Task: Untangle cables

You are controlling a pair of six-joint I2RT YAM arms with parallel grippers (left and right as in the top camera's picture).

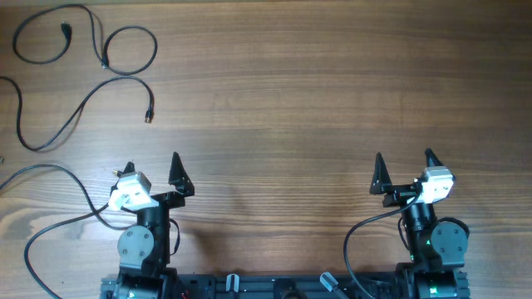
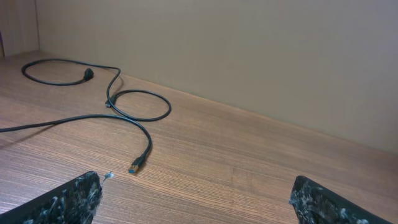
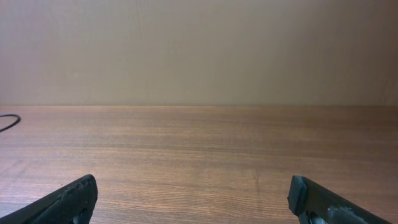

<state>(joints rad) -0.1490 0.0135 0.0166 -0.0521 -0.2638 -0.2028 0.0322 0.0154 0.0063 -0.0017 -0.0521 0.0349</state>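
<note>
Overhead, a brown wood-grain bench (image 1: 283,91) fills the frame. At its far left corner lie the thin black cables (image 1: 83,104), spread flat on the wood in loose open loops. One large loop sits nearest the corner and a smaller round loop sits just to its right, with cords crossing between them. A long curving strand below ends in a gold-tipped plug end (image 1: 149,117) that points toward the near edge. Along the near edge, left of centre, the left arm's fingers (image 1: 177,170) are spread wide apart and hold nothing. They sit near that plug end but do not touch it. A thicker black wire (image 1: 50,169) curls from the left arm's base across the near left of the bench. Further right, the right arm's fingers (image 1: 380,174) are also spread wide and empty, well apart from the cables.

The left wrist view shows the same dark fingers (image 2: 68,199) parted at the bottom corners. The cables (image 2: 150,142) lie ahead and to the left, and the plug end (image 2: 138,165) rests just beyond the left fingertip. A plain beige wall (image 2: 261,56) stands behind.

The right wrist view shows parted fingers (image 3: 65,199) over bare wood, with a short bit of black cord (image 3: 7,121) at the left edge.
</note>
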